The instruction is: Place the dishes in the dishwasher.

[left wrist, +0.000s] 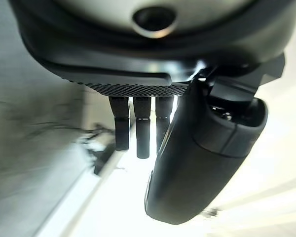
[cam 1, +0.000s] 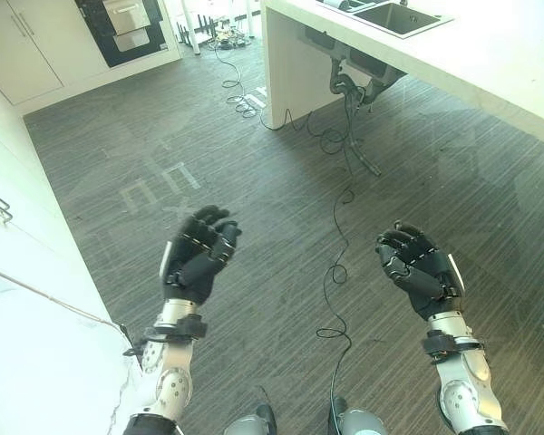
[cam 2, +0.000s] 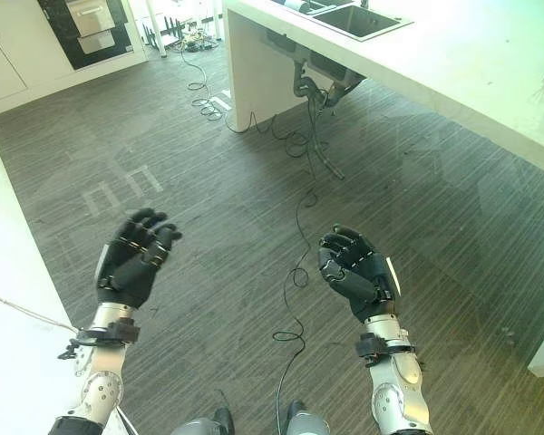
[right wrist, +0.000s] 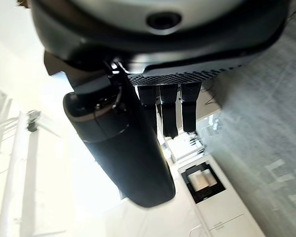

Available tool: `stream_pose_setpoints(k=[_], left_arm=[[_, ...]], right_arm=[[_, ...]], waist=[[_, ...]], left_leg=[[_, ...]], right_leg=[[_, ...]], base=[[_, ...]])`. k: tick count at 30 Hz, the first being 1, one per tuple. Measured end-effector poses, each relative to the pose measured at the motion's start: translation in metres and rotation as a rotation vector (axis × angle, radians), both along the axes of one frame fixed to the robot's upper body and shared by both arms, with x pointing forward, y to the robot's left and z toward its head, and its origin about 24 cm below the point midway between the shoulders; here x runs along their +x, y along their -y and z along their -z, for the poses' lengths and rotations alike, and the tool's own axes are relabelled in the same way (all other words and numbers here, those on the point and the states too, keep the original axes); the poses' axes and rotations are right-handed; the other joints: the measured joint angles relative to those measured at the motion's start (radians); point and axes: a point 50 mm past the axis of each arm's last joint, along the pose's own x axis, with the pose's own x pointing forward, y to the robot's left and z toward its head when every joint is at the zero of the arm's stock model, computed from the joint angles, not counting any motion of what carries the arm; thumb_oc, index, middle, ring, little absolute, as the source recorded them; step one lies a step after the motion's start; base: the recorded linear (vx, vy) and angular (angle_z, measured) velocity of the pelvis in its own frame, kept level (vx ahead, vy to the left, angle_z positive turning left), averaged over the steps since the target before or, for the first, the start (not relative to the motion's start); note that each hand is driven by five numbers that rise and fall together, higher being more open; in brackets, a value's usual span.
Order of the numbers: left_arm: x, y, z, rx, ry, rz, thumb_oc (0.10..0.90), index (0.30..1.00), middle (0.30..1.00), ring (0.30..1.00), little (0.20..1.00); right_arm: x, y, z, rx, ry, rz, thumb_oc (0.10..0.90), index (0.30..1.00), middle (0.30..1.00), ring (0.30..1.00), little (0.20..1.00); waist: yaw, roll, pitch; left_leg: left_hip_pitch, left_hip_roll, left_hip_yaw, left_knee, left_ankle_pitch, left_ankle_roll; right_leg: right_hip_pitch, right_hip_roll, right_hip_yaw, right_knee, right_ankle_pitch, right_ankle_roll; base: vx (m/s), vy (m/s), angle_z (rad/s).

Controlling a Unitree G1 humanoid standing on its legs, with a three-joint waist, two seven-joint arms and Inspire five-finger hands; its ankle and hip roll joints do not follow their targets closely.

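Both hands hang empty over bare floor (cam 1: 281,208), palms raised in the lower half of the frame: the left hand (cam 1: 197,256) at lower left of centre, the right hand (cam 1: 417,270) at lower right, well apart from one another. Neither holds anything. The left hand's fingers (left wrist: 142,126) are loosely curled about halfway, with the thumb (left wrist: 202,153) standing beside them; the right hand is similarly cupped, fingers (right wrist: 168,109) relaxed and closing on nothing, its thumb (right wrist: 123,148) alongside. No dish and no dishwasher can be made out here, so which way the task's things lie from either hand cannot be told. The likeliest quarter for dishes is a judgement only: the white counter (cam 1: 490,63) running across the upper right of the frame, with its sink (cam 1: 397,16) at the top edge, lies nearer the right hand than the left. At upper left stand white cabinets (cam 1: 23,45) and a dark built-in oven (cam 1: 122,23); a white surface (cam 1: 27,362) fills the lower left corner just beside the left forearm. The task looks to be at its very start, with nothing picked up, and the next move probably calls for turning toward the counter before either arm can reach.
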Motion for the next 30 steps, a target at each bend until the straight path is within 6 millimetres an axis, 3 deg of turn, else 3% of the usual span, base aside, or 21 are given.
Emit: stream_pose_setpoints(k=[6, 9, 14, 17, 18, 20, 21, 24, 25, 27, 30], left_arm=[[-0.018, 0.002, 0.048, 0.019, -0.215, 0.086, 0.8, 0.9, 0.9, 0.9, 0.9], [-0.025, -0.001, 0.059, 0.018, -0.264, 0.087, 0.8, 0.9, 0.9, 0.9, 0.9], [-0.024, -0.004, 0.059, 0.066, -0.271, 0.078, 0.8, 0.9, 0.9, 0.9, 0.9], [-0.019, -0.004, 0.052, 0.082, -0.239, 0.07, 0.8, 0.9, 0.9, 0.9, 0.9], [-0.018, -0.004, 0.05, 0.09, -0.226, 0.069, 0.8, 0.9, 0.9, 0.9, 0.9], [-0.013, -0.004, 0.046, 0.111, -0.207, 0.068, 0.8, 0.9, 0.9, 0.9, 0.9], [-0.015, -0.005, 0.047, 0.116, -0.212, 0.063, 0.8, 0.9, 0.9, 0.9, 0.9], [-0.02, -0.006, 0.05, 0.119, -0.226, 0.059, 0.8, 0.9, 0.9, 0.9, 0.9], [-0.021, -0.008, 0.052, 0.117, -0.234, 0.057, 0.8, 0.9, 0.9, 0.9, 0.9], [-0.023, -0.009, 0.055, 0.116, -0.245, 0.056, 0.8, 0.9, 0.9, 0.9, 0.9], [-0.025, -0.01, 0.057, 0.117, -0.246, 0.077, 0.8, 0.9, 0.9, 0.9, 0.9]], right_arm=[[-0.007, 0.006, 0.024, -0.003, -0.126, 0.005, 0.8, 0.9, 0.9, 0.9, 0.9], [-0.01, 0.007, 0.032, -0.004, -0.165, 0.005, 0.8, 0.9, 0.9, 0.9, 0.9], [-0.013, 0.003, 0.037, 0.003, -0.194, -0.038, 0.8, 0.9, 0.9, 0.9, 0.9], [-0.012, 0.003, 0.035, -0.011, -0.187, -0.065, 0.8, 0.9, 0.9, 0.9, 0.9], [-0.012, 0.003, 0.036, -0.01, -0.19, -0.068, 0.8, 0.9, 0.9, 0.9, 0.9], [-0.012, 0.001, 0.037, -0.002, -0.191, -0.074, 0.8, 0.9, 0.9, 0.9, 0.9], [-0.011, -0.001, 0.037, 0.006, -0.183, -0.081, 0.8, 0.9, 0.9, 0.9, 0.9], [-0.01, -0.003, 0.036, 0.02, -0.176, -0.086, 0.8, 0.9, 0.9, 0.9, 0.9], [-0.01, -0.004, 0.037, 0.031, -0.187, -0.094, 0.8, 0.9, 0.9, 0.9, 0.9], [-0.014, -0.004, 0.04, 0.055, -0.204, -0.093, 0.8, 0.9, 0.9, 0.9, 0.9], [-0.021, 0.003, 0.044, 0.032, -0.23, -0.096, 0.8, 0.9, 0.9, 0.9, 0.9]], waist=[[-0.003, 0.0, 0.0], [-0.004, 0.0, 0.0], [-0.001, -0.003, 0.002], [0.019, -0.026, 0.019], [0.027, -0.038, 0.028], [0.031, -0.055, 0.071], [0.033, -0.047, 0.081], [0.032, 0.027, 0.118], [0.041, 0.037, 0.133], [0.051, 0.04, 0.14], [0.031, 0.03, 0.141]], left_leg=[[0.003, 0.004, -0.002, -0.009, 0.005, -0.01], [0.004, 0.009, -0.009, -0.014, 0.011, -0.019], [0.027, 0.017, -0.014, -0.047, 0.037, -0.037], [0.054, 0.006, 0.006, -0.065, 0.063, -0.047], [0.047, 0.006, 0.006, -0.042, 0.065, -0.052], [-0.045, 0.025, 0.005, 0.132, 0.078, -0.07], [-0.081, 0.05, 0.001, 0.155, 0.046, -0.084], [-0.207, 0.153, -0.077, 0.087, 0.064, -0.106], [-0.233, 0.179, -0.082, 0.051, 0.073, -0.115], [-0.288, 0.217, -0.029, 0.029, 0.084, -0.109], [-0.256, 0.212, 0.056, 0.04, 0.082, -0.097]], right_leg=[[0.0, 0.008, -0.004, -0.002, -0.006, -0.003], [0.0, 0.018, -0.007, -0.001, -0.011, -0.008], [0.006, 0.03, -0.018, 0.004, -0.024, -0.022], [-0.033, 0.012, 0.003, 0.097, -0.091, -0.031], [-0.048, 0.006, 0.012, 0.133, -0.115, -0.038], [-0.035, 0.002, 0.027, 0.142, -0.131, -0.057], [-0.031, 0.013, 0.032, 0.132, -0.131, -0.055], [-0.002, 0.103, 0.046, 0.109, -0.139, -0.071], [0.014, 0.113, 0.05, 0.112, -0.147, -0.082], [0.042, 0.105, 0.059, 0.125, -0.166, -0.092], [0.137, 0.066, 0.068, 0.109, -0.217, -0.041]], base=[[0.0, -0.082, 0.01], [0.0, -0.159, 0.04], [0.03, -0.158, 0.02], [0.11, -0.137, -0.09], [0.23, 0.002, 0.04], [0.34, 0.118, 0.22], [0.45, 0.183, 0.12], [0.38, 0.186, 0.07], [0.39, 0.22, -0.16], [0.5, 0.239, -0.24], [0.45, 0.231, -0.09]])
